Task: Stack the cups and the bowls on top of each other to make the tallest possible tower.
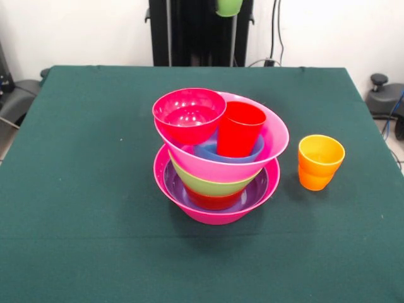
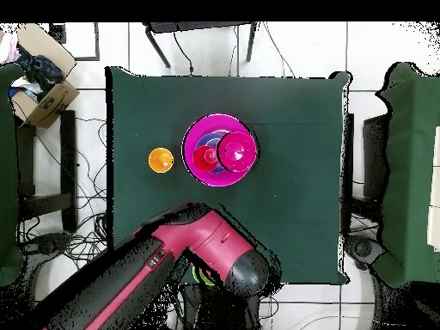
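A tower (image 1: 218, 161) of glossy plastic bowls is seen at the middle of the dark green table (image 1: 82, 189): a large hot-pink bowl (image 1: 214, 213) as base, with purple, orange-red and lime green bowls nested inside. A second, tilted hot-pink bowl (image 1: 268, 142) is carried on top, holding a small blue bowl (image 1: 211, 151), a red cup (image 1: 240, 129) and a crimson bowl (image 1: 189, 115). An orange cup (image 1: 320, 161) is set apart beside it. A lime green cup (image 1: 228, 6) is glimpsed at the top edge; the gripper is closed on it.
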You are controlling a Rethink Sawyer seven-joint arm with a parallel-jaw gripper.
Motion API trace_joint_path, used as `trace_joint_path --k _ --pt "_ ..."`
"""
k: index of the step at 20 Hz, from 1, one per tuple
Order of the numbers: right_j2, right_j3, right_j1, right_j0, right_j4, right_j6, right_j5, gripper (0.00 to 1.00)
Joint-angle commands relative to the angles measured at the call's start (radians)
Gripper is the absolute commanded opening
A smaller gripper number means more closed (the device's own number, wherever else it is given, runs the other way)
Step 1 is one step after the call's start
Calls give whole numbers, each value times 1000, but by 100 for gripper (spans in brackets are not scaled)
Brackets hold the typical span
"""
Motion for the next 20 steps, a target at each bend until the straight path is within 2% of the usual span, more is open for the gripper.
trace_joint_path --k 1,8,14,20 --pt "208 -27 34 -71 -18 -386 180 0" --pt "277 -145 106 -162 4 -497 310 0" --pt "298 -210 125 -200 -28 -545 326 0" --pt "285 -271 142 -196 -38 -503 311 0"
